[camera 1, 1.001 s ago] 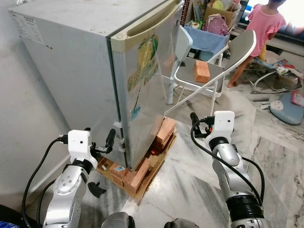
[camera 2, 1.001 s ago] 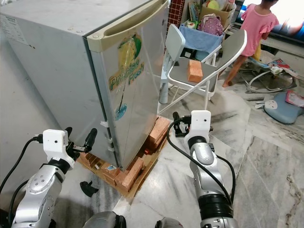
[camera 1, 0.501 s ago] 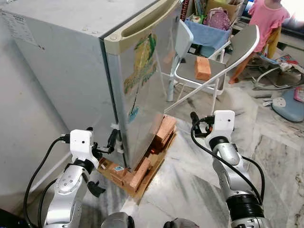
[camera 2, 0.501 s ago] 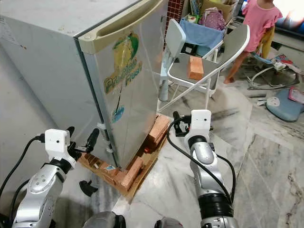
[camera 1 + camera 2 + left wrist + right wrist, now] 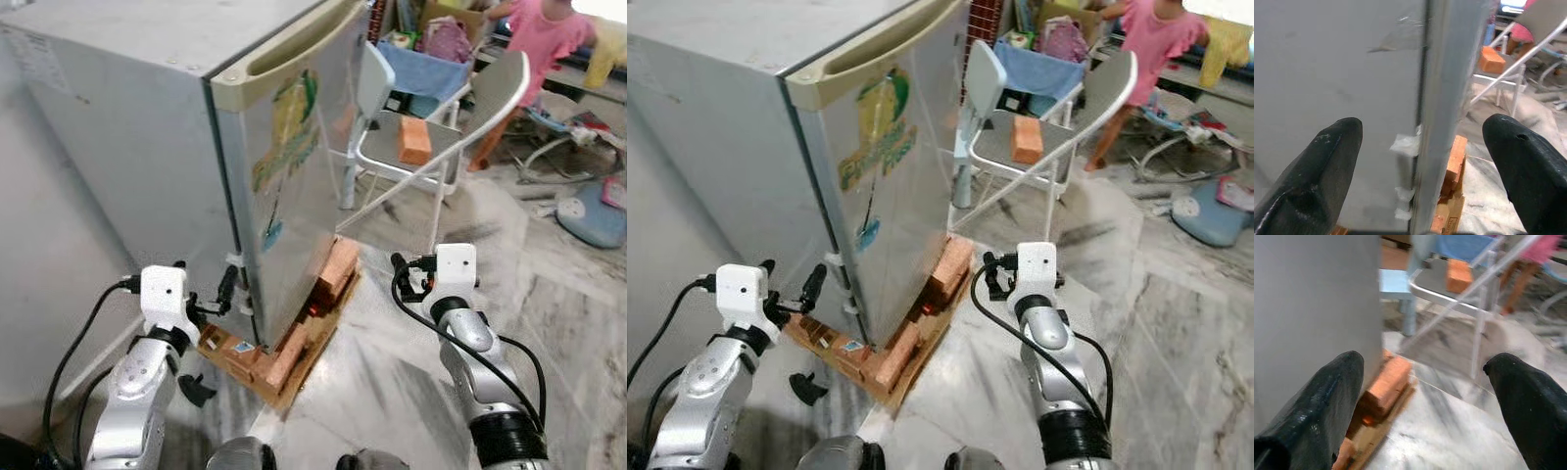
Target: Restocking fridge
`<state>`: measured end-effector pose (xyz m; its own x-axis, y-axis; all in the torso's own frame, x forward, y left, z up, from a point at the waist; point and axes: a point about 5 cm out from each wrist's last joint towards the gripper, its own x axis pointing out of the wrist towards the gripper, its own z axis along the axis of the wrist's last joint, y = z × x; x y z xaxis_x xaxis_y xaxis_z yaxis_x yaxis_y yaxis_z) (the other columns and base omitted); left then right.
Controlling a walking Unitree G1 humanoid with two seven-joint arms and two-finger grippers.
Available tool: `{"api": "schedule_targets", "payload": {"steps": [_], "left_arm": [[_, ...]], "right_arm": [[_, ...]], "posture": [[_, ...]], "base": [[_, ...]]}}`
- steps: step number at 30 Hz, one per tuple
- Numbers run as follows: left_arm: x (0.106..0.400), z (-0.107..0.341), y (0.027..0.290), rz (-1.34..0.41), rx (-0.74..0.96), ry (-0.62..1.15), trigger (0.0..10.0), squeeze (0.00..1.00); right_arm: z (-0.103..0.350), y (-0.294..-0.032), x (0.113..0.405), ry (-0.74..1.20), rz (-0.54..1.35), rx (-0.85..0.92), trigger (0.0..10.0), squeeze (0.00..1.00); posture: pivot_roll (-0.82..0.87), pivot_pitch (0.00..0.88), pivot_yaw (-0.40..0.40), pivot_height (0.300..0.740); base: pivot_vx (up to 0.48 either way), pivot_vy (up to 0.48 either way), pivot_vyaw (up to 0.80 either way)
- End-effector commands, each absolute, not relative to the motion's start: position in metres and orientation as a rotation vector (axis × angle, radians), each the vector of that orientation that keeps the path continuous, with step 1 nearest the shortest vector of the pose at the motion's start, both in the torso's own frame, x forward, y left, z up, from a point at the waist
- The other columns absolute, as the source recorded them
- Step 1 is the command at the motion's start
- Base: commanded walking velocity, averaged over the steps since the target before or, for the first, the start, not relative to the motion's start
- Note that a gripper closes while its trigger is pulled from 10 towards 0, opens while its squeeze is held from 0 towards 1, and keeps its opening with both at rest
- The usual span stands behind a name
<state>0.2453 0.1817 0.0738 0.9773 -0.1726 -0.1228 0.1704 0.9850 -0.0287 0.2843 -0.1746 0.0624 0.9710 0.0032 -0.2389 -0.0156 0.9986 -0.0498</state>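
Fridge (image 5: pixel 225 147), frame centre, door shut; restocking not begun. Left gripper (image 5: pixel 227 290) agape at door edge, right gripper (image 5: pixel 1425 396) agape; both empty.

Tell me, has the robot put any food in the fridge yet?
Not yet. The fridge door is shut, so nothing looks done. Right now the open left pincer sits at the door's lower corner, and the open right pincer hovers empty nearby. Opening the door and loading it are left.
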Motion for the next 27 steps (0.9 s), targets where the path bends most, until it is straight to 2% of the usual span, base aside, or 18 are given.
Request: {"api": "schedule_targets", "payload": {"steps": [1, 10, 18, 27], "left_arm": [[0.246, 0.074, 0.181, -0.178, -0.008, 0.126, 10.0, 0.0], [0.241, 0.073, 0.183, -0.16, -0.019, 0.127, 10.0, 0.0], [0.242, 0.076, 0.197, -0.062, -0.034, 0.11, 10.0, 0.0], [0.239, 0.071, 0.187, -0.126, -0.059, 0.159, 10.0, 0.0]], "right_arm": [[0.065, -0.18, 0.284, 0.239, -0.009, -0.057, 10.0, 0.0], [0.064, -0.173, 0.267, 0.309, 0.039, -0.039, 10.0, 0.0], [0.055, -0.174, 0.24, 0.439, 0.113, -0.045, 10.0, 0.0], [0.054, -0.174, 0.237, 0.487, 0.096, -0.047, 10.0, 0.0]], "posture": [[0.13, 0.044, -0.041, 0.74], [0.13, 0.054, -0.046, 0.74], [0.11, 0.068, -0.041, 0.74], [0.12, 0.069, -0.042, 0.74]], "base": [[0.0, 0.0, -0.8], [0.0, 0.0, -0.72], [0.0, 0.0, 0.0], [0.0, 0.0, 0.0]]}}
